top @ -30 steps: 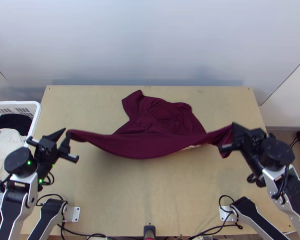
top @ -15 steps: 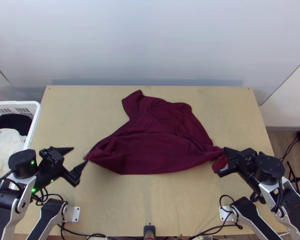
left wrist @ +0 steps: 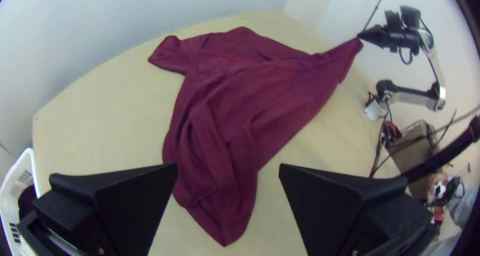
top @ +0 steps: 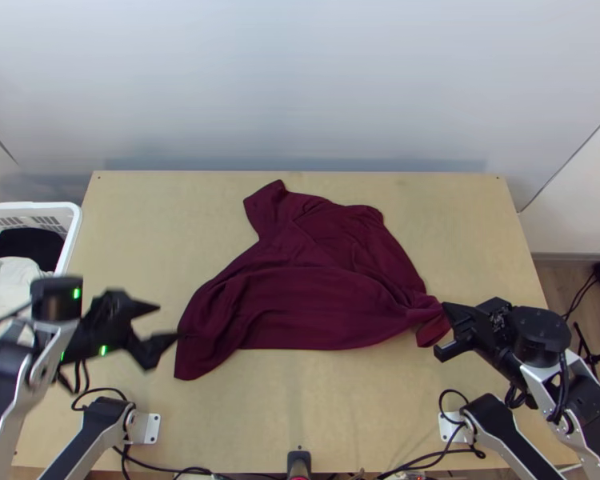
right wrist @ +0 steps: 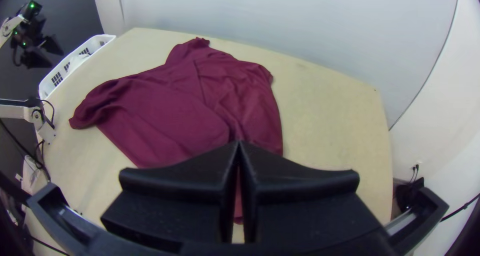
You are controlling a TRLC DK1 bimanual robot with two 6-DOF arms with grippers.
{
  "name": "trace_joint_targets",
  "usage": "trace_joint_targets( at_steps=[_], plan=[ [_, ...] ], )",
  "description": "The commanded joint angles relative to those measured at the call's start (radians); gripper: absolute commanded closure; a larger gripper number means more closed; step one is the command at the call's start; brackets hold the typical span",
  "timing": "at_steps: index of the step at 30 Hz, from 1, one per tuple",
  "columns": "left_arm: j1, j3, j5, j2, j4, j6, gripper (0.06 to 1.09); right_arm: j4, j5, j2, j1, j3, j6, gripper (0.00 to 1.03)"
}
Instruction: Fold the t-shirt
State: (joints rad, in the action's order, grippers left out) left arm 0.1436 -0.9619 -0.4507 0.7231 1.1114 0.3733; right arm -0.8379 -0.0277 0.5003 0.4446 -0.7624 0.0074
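Pale wall (top: 300, 88) rises behind a light wooden tabletop (top: 468, 240). At the left edge sits a white laundry basket (top: 75, 220) with black cloth (top: 22, 243) and off-white cloth (top: 8, 272) inside. Next comes the left gripper (top: 169, 322), its fingers wide apart and gripping nothing, near the shirt's left near corner (top: 192, 362). Across the middle lies the maroon t-shirt (top: 308, 280), spread unevenly: one sleeve (top: 265, 202) sticks out toward the wall, creases cross the body, and the left side bunches in soft ridges. To the right, the right gripper (top: 442, 328) has its fingers closed on the shirt's right near corner (top: 433, 322), which is pulled up off the wood. This looks like the flattening step, ahead of any proper fold. The next move probably calls for lowering and releasing that held corner, then drawing the left side straight; tugging one end alone could skew the fabric.
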Motion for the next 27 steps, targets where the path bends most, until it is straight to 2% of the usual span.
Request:
trace_joint_targets(
  at_steps=[1, 5, 10, 19, 27],
  plan=[
    [-0.079, -0.107, -0.011, 0.283, -0.219, -0.206, 0.11, 0.011, 0.009, 0.001, -0.030, -0.003, 0.013, 1.00],
    [0.031, -0.193, 0.015, 0.450, -0.329, -0.405, 0.11, 0.011, 0.008, 0.001, -0.034, -0.011, 0.013, 1.00],
    [0.160, -0.298, 0.029, 0.684, -0.367, -0.521, 0.11, 0.013, 0.009, 0.004, -0.049, -0.014, 0.009, 1.00],
    [0.255, -0.483, 0.040, 1.052, -0.355, -0.573, 0.11, 0.017, 0.009, 0.004, -0.075, -0.014, 0.003, 1.00],
    [0.274, -0.673, 0.141, 1.288, -0.358, -0.611, 0.11, 0.017, 0.009, 0.003, -0.104, -0.018, 0.005, 1.00]
  ],
)
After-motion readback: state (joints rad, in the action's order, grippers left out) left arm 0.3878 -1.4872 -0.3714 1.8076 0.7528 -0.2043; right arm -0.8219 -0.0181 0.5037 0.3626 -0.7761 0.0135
